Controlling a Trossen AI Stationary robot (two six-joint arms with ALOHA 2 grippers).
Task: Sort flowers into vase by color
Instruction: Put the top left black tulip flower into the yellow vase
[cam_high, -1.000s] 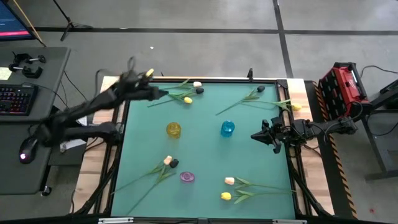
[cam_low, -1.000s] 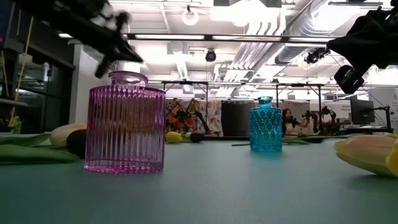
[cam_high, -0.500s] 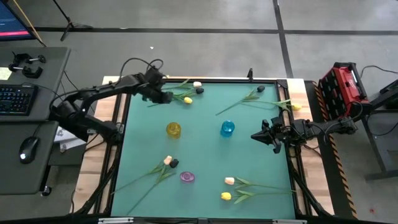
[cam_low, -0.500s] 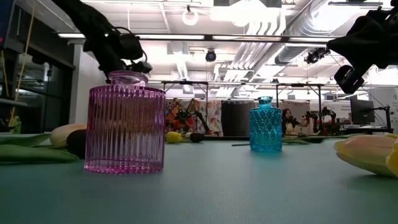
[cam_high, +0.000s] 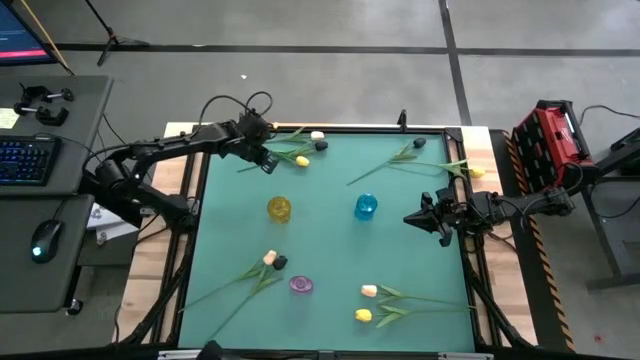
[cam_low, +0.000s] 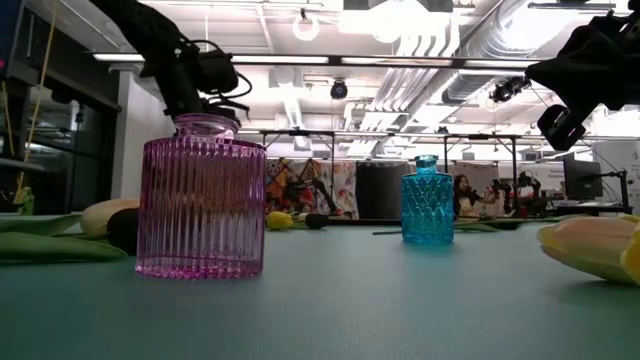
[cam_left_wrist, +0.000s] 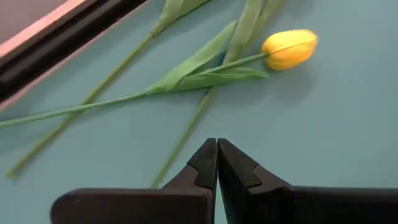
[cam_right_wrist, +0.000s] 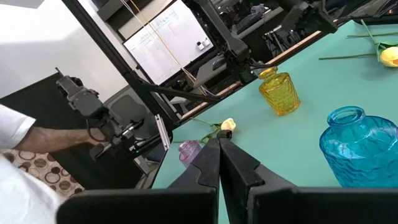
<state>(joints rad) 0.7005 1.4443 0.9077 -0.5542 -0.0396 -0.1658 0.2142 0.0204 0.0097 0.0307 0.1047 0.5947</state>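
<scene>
Nothing sorted yet: all flowers (cam_high: 300, 152) lie on the bench (cam_high: 330, 250), vases (cam_high: 279, 208) empty. Left gripper (cam_left_wrist: 217, 163) clenched, empty, over the yellow tulip (cam_left_wrist: 289, 49) stems; right gripper (cam_high: 422, 218) clenched, empty, at the bench's right edge.

Green table (cam_high: 330, 240), scattered flowers (cam_high: 300, 158), yellow vase (cam_high: 279, 208), blue vase (cam_high: 366, 206), purple vase (cam_high: 301, 284)

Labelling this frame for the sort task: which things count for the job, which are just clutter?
Job:
tulips, e.g. yellow tulip
yellow vase
blue vase
purple vase
left gripper, shut
right gripper, shut

Clutter:
red case
keyboard
mouse
</scene>
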